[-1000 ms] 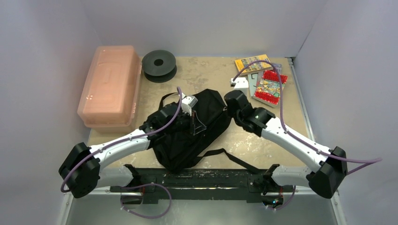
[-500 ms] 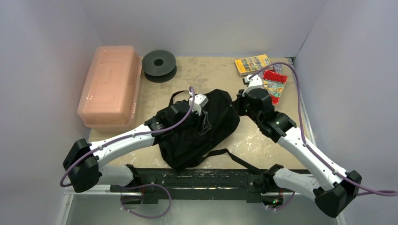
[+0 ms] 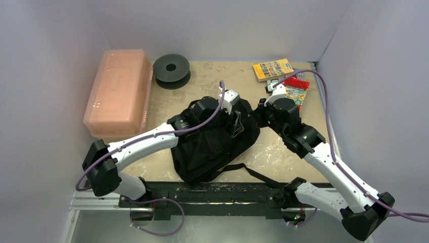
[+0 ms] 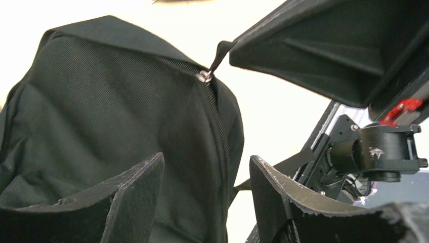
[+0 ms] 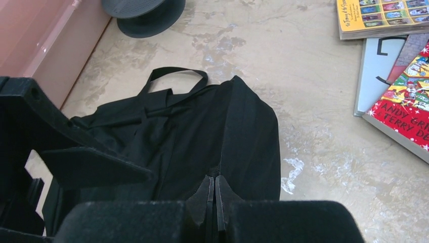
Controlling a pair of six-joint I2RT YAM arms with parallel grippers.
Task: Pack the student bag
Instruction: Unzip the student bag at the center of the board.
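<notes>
Obs., near to far. One webbing strap (image 3: 253, 172) trails toward the near edge of the worktop (image 3: 298, 152). The student bag (image 3: 207, 147) lies flat mid-worktop, its top end away from the arm bases and its carry loop (image 5: 174, 76) at the far end.

Left hand (image 4: 206, 159): fingers apart and holding nothing, straddling the zip line (image 4: 217, 126) just short of the slider (image 4: 204, 76). Right hand (image 5: 213, 182): fingers together. The left wrist view shows them clamped on the zip pull (image 4: 218, 54), which is drawn taut off the slider.

Judgement: the step in hand is running the main zip so the bag can be loaded.
- The left hand should pinch or pin the fabric close beside the slider first, or the soft bag will likely drag along with the pull.
- The right hand should pull low and along the zip line, not upward.
- On the curve at the bag's corner the slider may bind, so go slowly there.

Beyond, far right, lies a yellow book (image 3: 272, 69) with a red book (image 5: 410, 101) nearer it. Far left are a pink translucent box (image 3: 119, 91) and a black spool (image 3: 171, 68).

Not resolved:
- Which side of the slider is open, if either. No lining shows.
- Whether the left fingers touch the fabric.
- The pull, hidden behind the fingers in the right wrist view.
- The bag's top, covered by both hands in the top view.
- The title of a grey-white book (image 5: 377, 71) that sits partly under the red book.
</notes>
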